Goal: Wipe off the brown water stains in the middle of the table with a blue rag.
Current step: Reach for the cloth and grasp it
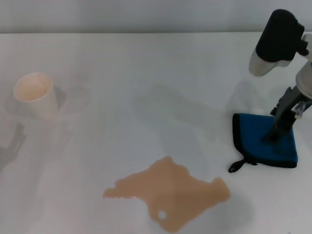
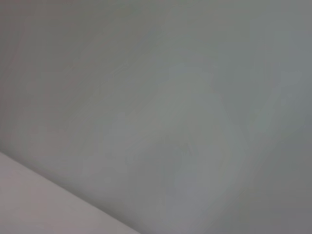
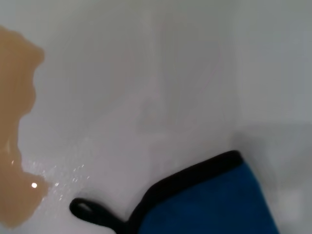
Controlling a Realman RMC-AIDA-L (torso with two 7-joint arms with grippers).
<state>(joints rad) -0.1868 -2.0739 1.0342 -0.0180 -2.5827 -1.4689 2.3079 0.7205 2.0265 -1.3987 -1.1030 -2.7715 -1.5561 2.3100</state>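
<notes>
The blue rag (image 1: 257, 142) with black trim lies flat on the white table (image 1: 146, 87) at the right, its black loop (image 1: 237, 166) pointing toward the stains. My right gripper (image 1: 274, 135) comes down from the right and its tip hovers just above the rag's middle. The brown water stains (image 1: 170, 192) form a ragged tan puddle near the front centre, to the left of the rag and apart from it. The right wrist view shows the rag's corner (image 3: 219, 204), its loop (image 3: 87, 210) and the puddle's edge (image 3: 14, 122). My left gripper is out of view.
A pale paper cup (image 1: 36, 95) stands upright at the far left of the table. The table's far edge runs along the back. The left wrist view shows only a plain grey surface.
</notes>
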